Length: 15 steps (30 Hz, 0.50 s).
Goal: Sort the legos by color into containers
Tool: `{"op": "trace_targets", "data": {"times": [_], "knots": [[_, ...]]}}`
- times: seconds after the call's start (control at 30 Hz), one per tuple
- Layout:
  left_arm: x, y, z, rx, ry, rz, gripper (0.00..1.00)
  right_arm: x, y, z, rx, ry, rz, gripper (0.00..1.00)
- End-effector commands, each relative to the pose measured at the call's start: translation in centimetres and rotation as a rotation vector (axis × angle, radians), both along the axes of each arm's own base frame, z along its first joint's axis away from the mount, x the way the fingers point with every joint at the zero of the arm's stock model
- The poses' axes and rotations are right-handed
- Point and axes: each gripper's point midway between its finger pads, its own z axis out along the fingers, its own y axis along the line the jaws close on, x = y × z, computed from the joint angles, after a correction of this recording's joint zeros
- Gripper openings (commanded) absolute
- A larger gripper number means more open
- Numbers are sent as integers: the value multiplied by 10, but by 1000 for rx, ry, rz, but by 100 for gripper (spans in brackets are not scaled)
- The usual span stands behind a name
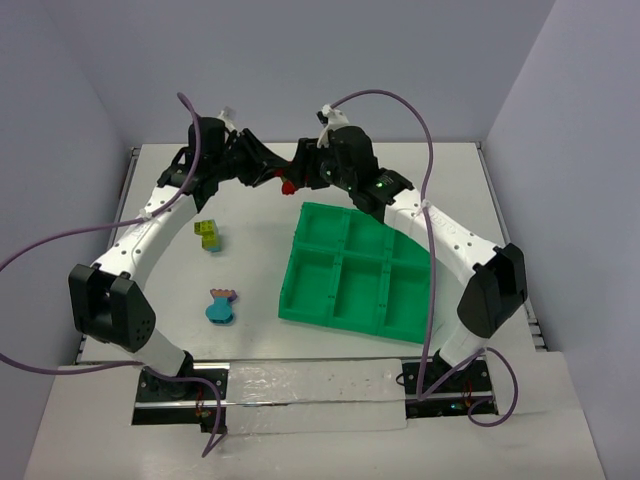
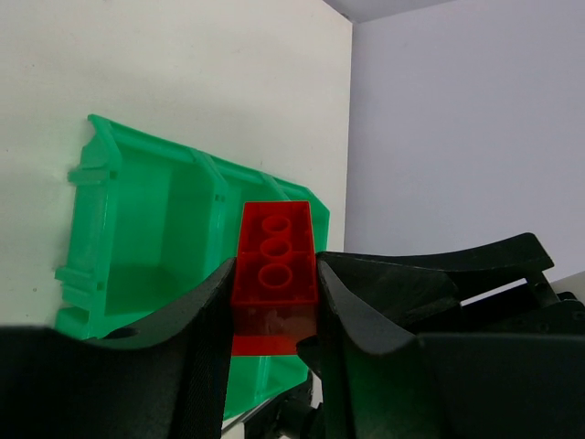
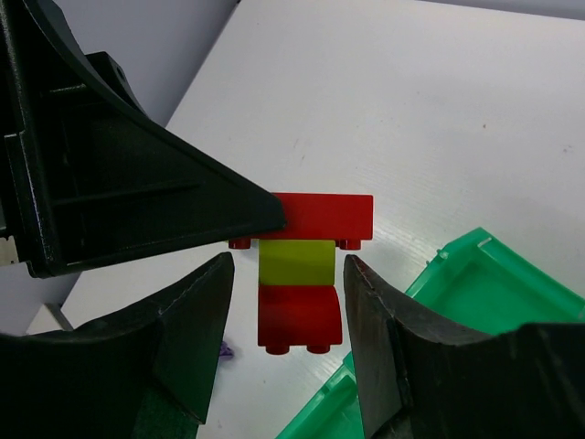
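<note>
**Splitting a Three-Brick Stack Past the Tray's Far Corner**

The left gripper [image 2: 274, 270] is clenched on the top red brick [image 2: 274, 249] of a small stack [image 1: 290, 184]. The stack is held in the air just past the far corner of the green tray [image 1: 312, 288], on the left arm's side. In the right wrist view a yellow-green brick [image 3: 294, 262] hangs under that red one, with a second red brick [image 3: 300, 318] below it. The right gripper [image 3: 288, 274] has its fingers released, one on either side of the two lower bricks. Pale table shows between one finger [image 3: 196, 320] and the stack (the other looks close to touching, though I cannot be sure).

The step in hand, as I judge it, is pulling the stack apart so each colour can go to its own compartment. To do it well, the right gripper should close squarely on the flat side walls of the lower bricks. It should then peel them off with a slight tilt, not a straight tug, while the left grip holds. A skewed pinch could pop a brick loose, away from the tray.

The compartments in view look bare. Two more groups lie on the table [image 1: 180, 285] on the tray's left-arm side. A yellow-green cluster [image 1: 210, 235] sits level with the tray's far row. A blue and pinkish-orange cluster [image 1: 220, 305] sits level with its near row.

No brand, label or writing can be read anywhere.
</note>
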Motion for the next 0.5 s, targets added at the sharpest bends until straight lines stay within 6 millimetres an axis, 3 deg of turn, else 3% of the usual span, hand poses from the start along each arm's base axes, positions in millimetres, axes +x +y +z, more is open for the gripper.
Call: {"op": "trace_targets", "data": {"times": [0.0, 0.2, 0.47], "knots": [[-6, -2, 30, -46, -88, -23, 0, 0, 11, 28, 53, -53, 29, 58], [-5, -4, 30, -58, -87, -27, 0, -5, 16, 22, 54, -32, 46, 63], [-4, -3, 33, -64, -94, -24, 0, -3, 4, 9, 31, -14, -28, 73]]}}
